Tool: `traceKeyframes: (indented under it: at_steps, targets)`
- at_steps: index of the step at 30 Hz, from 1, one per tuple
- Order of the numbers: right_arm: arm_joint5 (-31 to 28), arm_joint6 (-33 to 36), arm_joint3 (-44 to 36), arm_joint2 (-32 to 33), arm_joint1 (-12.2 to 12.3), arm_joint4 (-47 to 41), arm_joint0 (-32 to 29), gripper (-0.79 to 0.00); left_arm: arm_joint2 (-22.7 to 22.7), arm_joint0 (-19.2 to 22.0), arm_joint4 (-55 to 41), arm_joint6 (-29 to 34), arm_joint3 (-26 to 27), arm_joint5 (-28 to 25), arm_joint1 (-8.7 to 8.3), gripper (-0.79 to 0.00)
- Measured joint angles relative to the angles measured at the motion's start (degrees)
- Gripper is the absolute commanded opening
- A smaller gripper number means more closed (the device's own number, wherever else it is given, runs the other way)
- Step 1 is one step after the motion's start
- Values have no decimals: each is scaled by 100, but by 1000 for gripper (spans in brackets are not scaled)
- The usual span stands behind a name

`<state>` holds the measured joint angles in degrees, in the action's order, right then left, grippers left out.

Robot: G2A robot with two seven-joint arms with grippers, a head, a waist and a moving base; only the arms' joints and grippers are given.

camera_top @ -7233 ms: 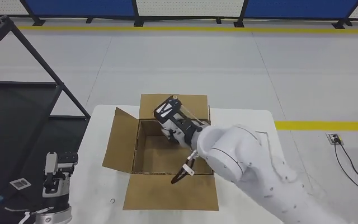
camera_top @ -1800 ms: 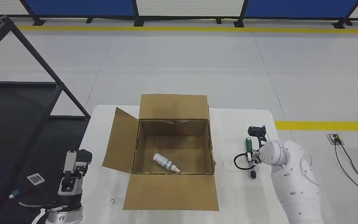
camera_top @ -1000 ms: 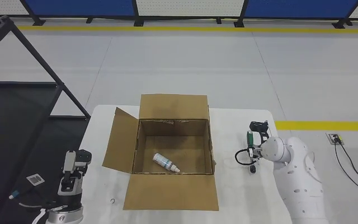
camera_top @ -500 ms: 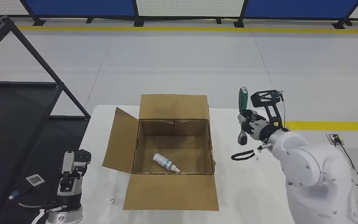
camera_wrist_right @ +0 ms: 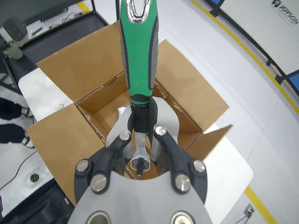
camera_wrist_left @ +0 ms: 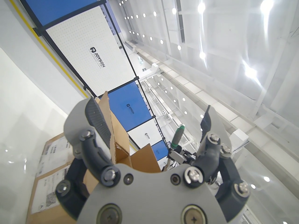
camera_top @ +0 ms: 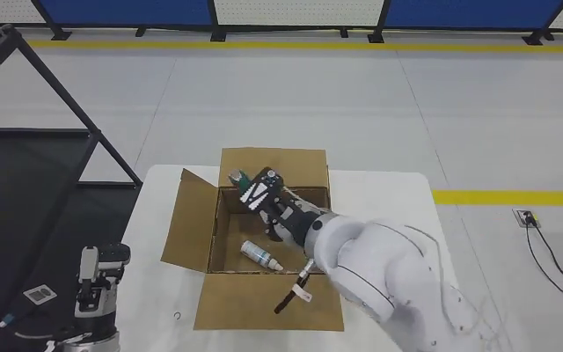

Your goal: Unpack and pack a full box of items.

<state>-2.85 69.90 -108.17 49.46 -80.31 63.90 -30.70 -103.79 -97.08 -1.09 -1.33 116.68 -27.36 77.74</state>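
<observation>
An open cardboard box (camera_top: 230,282) stands in the middle of the white table. On its floor lies a white bottle (camera_top: 261,255). My right gripper (camera_top: 253,186) hangs over the box's far side, shut on a green-handled ratchet tool (camera_top: 237,179). In the right wrist view the tool's green handle (camera_wrist_right: 139,54) sticks out from the right gripper (camera_wrist_right: 141,120), above the box (camera_wrist_right: 77,71). My left gripper (camera_top: 101,257) is off the table's left front corner. In its own view the left gripper (camera_wrist_left: 151,122) is open and empty, pointing up past the box (camera_wrist_left: 123,143).
A black strap with a white tag (camera_top: 295,292) hangs from the right arm over the box's near flap. A small ring (camera_top: 177,315) lies on the table left of that flap. A dark metal rack (camera_top: 53,150) stands to the left.
The right arm has swung from the table's right side to above the box, carrying the green tool. The left gripper has shifted a little to the left.
</observation>
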Motion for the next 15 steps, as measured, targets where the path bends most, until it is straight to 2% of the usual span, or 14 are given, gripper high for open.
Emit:
traceKeyframes:
  at_steps: [7,11,15]
  targets:
    - [16,200,1629,-1015,-376,-423,901,-785,-58,-60,-60,55,10,-55,1,0]
    - [63,361,2624,-1404,-584,-603,1219,-785,-89,-79,-97,86,8,-79,1,0]
    - [98,239,3602,-1599,-791,-862,1497,-785,-124,-89,-135,124,-4,-82,-1,0]
